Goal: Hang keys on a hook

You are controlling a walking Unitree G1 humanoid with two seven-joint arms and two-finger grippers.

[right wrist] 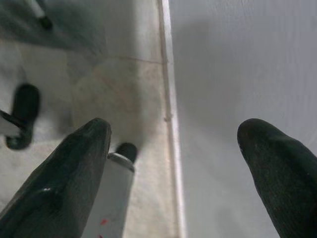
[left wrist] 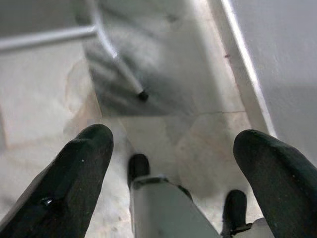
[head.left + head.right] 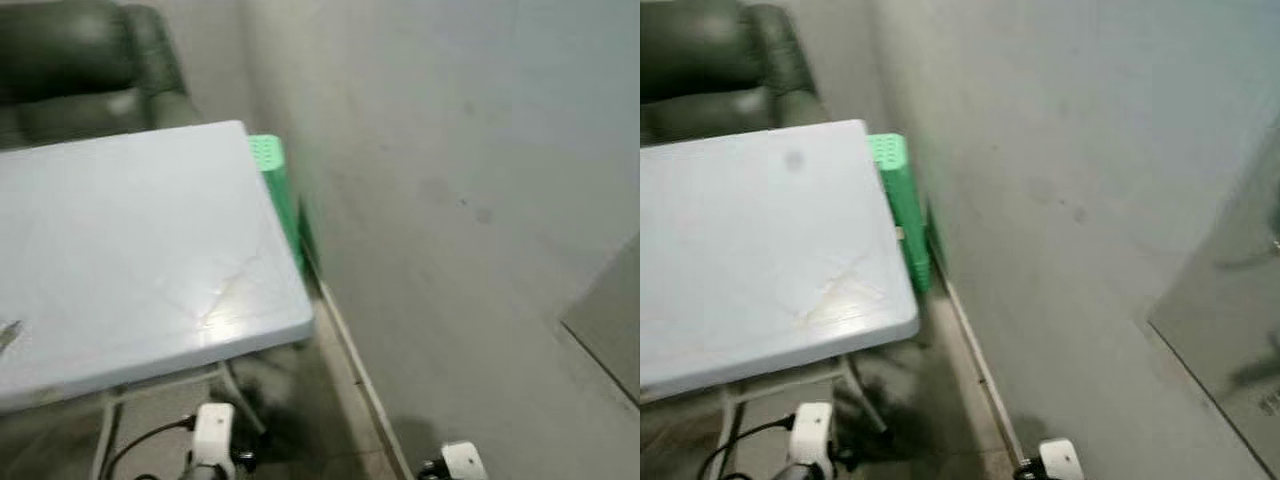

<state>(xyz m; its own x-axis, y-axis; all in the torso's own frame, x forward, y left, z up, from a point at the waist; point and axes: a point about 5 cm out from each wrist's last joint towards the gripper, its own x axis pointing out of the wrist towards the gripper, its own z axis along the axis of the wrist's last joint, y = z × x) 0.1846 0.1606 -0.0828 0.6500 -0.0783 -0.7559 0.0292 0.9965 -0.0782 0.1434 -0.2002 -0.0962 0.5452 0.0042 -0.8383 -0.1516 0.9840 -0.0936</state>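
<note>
Keys point(image 3: 8, 335) lie on table point(image 3: 150, 250); both grippers point(image 2: 173, 148) point(image 1: 173, 144) hang apart, low.

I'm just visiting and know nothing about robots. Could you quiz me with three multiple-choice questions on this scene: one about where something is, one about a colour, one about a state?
1. Where is the crate?
A. on the table
B. between table and wall
C. on the armchair

2. What colour is the crate?
A. red
B. green
C. black

3. How is the left gripper?
A. open, holding nothing
B. shut on keys
C. shut on a cloth

Answers:
1 B, it is wedged beside the table edge, against the wall.
2 B, it is bright green.
3 A, its fingers are spread over bare floor.
</note>
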